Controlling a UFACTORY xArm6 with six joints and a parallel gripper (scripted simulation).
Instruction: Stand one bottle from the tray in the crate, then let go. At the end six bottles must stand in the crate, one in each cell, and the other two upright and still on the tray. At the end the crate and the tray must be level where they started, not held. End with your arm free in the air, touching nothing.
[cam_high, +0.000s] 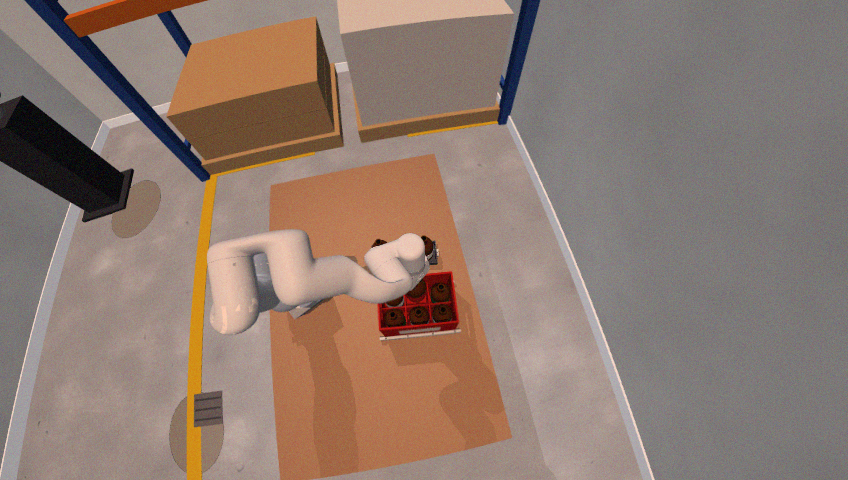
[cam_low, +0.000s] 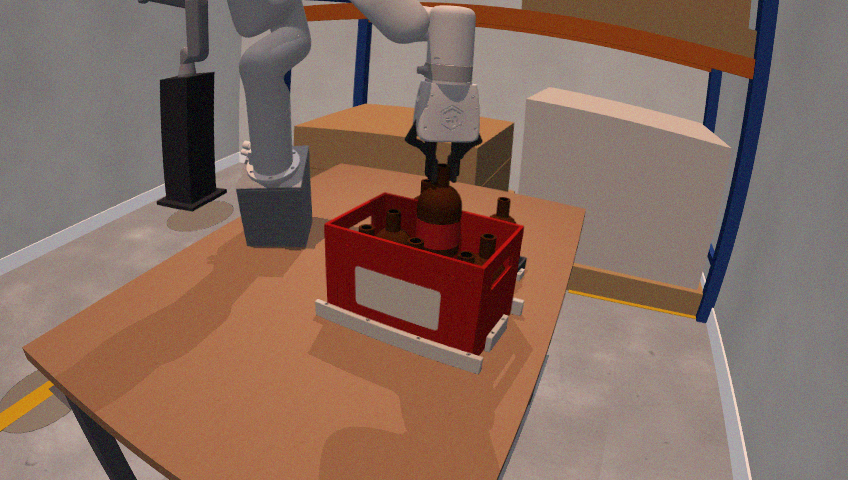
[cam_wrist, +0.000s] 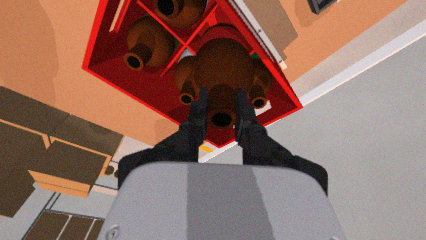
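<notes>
Exterior view: a brown glass bottle with a red label (cam_low: 438, 215) is gripped by its neck in the black jaws. It is held partly inside the red plastic crate (cam_low: 410, 291) on the brown worktop (cam_low: 196, 333).

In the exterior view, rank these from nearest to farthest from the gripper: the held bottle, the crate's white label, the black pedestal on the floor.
1. The held bottle: its neck is between the fingers of the gripper, body partly down in the red crate.
2. The white label: on the crate's front wall, below the gripper.
3. The black pedestal: far left, off the table.
</notes>
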